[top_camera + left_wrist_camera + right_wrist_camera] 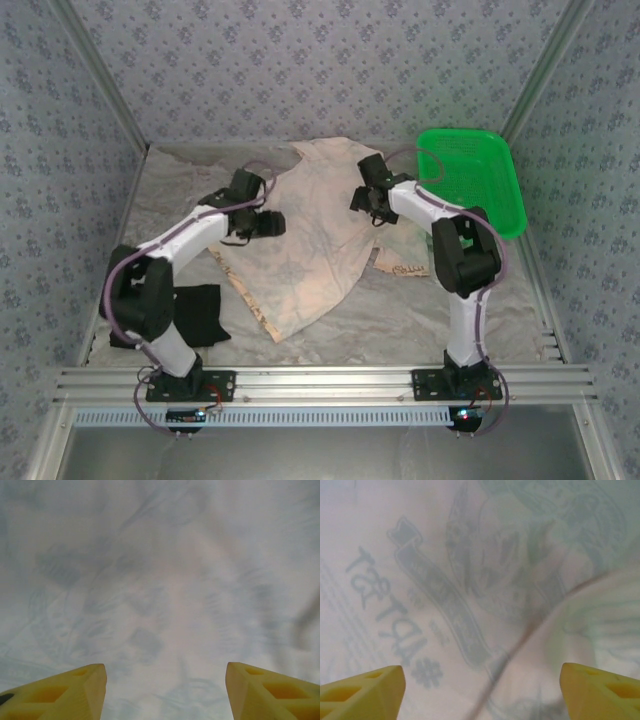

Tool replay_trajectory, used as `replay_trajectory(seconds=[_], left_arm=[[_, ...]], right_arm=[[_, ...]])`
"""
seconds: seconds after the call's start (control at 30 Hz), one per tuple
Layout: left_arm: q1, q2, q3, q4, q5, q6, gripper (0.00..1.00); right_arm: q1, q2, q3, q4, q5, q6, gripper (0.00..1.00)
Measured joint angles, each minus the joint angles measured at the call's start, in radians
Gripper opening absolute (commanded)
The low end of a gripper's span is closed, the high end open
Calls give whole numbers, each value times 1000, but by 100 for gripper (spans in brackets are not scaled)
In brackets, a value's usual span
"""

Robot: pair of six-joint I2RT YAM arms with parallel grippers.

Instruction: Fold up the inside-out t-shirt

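The inside-out t-shirt (305, 250) is lying rumpled on the tabletop (400, 320), pale reverse up, directly beneath both sets of jaws and stretching between them. The left jaws are standing partly open, their yellow fingers (75, 690) gripping nothing, with faintly printed cloth below. The right jaws are gaping and likewise empty, a fold edge of the shirt running between their fingers (365, 692). A green basket (475, 180) is sitting near the right jaws, on their outer side.

The frame edge cuts off the fingers of the left gripper (165, 670) and the right gripper (482, 670). Just ahead of them, the print on the inside-out t-shirt (445, 580) is blurred.
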Motion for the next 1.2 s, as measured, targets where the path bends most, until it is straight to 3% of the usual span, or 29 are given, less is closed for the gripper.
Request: replay_trajectory(seconds=[0.1,0.23,0.43,0.67,0.9,1.03,1.13,1.2], left_arm=[[-27,58,-81,3,-25,0,63],[-134,36,-161,34,-34,28,63],[-318,-30,-241,52,72,-3,63],[-514,-35,-252,94,258,-143,63],[-539,-8,-132,167,411,-205,68],[-559,-35,-81,163,491,-63,69],[-557,-108,-61,77,435,84,68],[-507,-164,-62,42,391,123,68]], right_arm=[[-2,72,65,10,4,0,80],[8,171,156,18,-3,-12,79],[30,306,355,21,-39,-65,79],[87,420,541,18,-109,-145,79],[139,530,741,-16,-235,-227,79],[133,594,891,-71,-319,-277,79],[106,581,912,-105,-333,-282,79],[79,527,837,-100,-332,-282,79]])
